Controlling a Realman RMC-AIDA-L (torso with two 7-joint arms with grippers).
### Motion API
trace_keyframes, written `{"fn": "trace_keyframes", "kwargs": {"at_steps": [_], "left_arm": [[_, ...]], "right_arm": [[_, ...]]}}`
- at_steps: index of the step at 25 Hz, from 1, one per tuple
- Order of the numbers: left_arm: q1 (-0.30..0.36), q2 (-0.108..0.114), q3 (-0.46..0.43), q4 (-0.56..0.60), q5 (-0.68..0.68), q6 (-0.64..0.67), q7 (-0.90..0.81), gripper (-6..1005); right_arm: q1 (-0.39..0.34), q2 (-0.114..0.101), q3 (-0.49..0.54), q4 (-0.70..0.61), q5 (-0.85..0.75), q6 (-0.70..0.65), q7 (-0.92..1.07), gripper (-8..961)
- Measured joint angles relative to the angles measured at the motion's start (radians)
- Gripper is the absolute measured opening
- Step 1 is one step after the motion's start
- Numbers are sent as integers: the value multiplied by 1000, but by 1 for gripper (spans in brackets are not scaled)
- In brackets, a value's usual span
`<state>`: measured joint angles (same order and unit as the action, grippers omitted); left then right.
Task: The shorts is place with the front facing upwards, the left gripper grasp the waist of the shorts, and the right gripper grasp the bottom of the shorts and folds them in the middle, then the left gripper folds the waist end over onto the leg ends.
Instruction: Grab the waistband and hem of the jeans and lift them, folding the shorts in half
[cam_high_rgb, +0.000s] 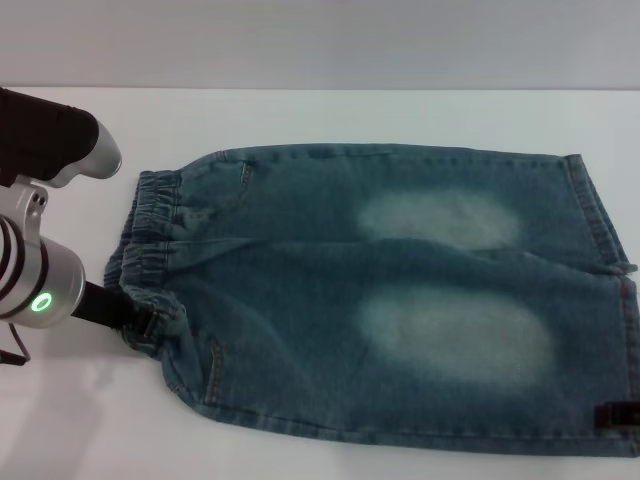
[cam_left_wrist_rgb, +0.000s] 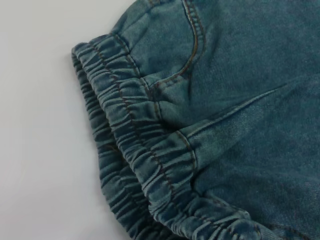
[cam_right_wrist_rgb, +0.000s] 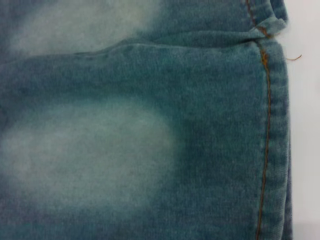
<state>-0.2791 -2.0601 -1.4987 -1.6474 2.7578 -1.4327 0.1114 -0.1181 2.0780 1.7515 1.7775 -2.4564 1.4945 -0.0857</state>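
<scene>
The blue denim shorts (cam_high_rgb: 400, 300) lie flat on the white table, front up. The elastic waist (cam_high_rgb: 150, 240) is on the left and the leg ends (cam_high_rgb: 610, 260) are on the right. My left gripper (cam_high_rgb: 138, 322) is at the near corner of the waist, where the band bunches up against it. The left wrist view shows the gathered waistband (cam_left_wrist_rgb: 130, 145) and a pocket seam close up. My right gripper (cam_high_rgb: 618, 415) shows only as a dark piece on the near corner of the leg hem. The right wrist view shows the hem stitching (cam_right_wrist_rgb: 265, 150) and a faded patch.
The white table (cam_high_rgb: 80, 420) extends around the shorts, with bare surface on the left and along the far side. The silver left arm (cam_high_rgb: 40, 270) reaches in from the left edge. A back wall runs behind the table.
</scene>
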Motion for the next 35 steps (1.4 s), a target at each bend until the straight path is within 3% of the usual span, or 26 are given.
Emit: {"fn": "trace_keyframes", "kwargs": {"at_steps": [28,33,35], "left_arm": [[2,2,0,-2,-3,-6,7,61],[3,2,0,-1,-3,-7,7,61],[3,2,0,-1,-2,-8,7,61]], "right_arm": [[-1,-3,-11,-2,-1,-24,-46,698],[2,-4,-14,-7,-1,-24,-58,468],[3,-4,-15,-8,-1,-23,-61,327]]}}
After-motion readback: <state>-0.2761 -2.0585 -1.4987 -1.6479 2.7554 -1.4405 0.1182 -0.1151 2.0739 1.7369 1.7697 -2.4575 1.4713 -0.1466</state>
